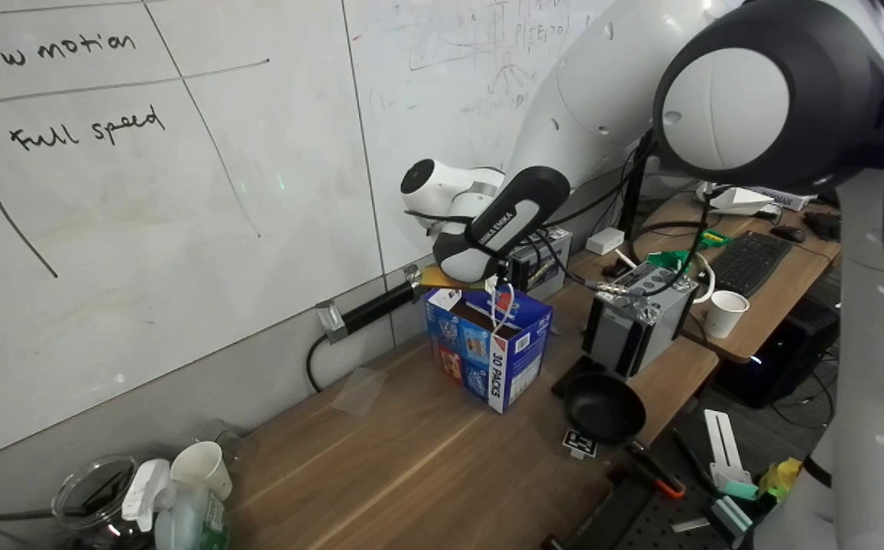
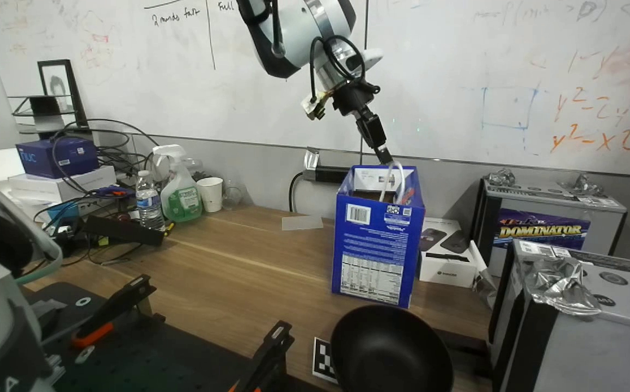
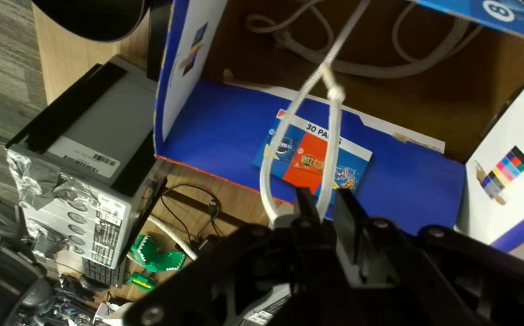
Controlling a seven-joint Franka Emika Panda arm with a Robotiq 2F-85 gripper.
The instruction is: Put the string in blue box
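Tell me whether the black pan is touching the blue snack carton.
Apart. An exterior view shows it: a strip of wood tabletop lies between the black pan and the lower edge of the blue snack carton.

Clearance over tabletop (image 2: 238, 272) from spray bottle (image 2: 182, 193) to blue box (image 2: 375, 245), equipment boxes (image 2: 592, 343) beyond.

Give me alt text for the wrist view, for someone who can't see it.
A loop of white string runs from a black gripper into an open blue box, where more string lies in loose curves; whether the gripper holds it is unclear. A grey case and a black pan show at left.
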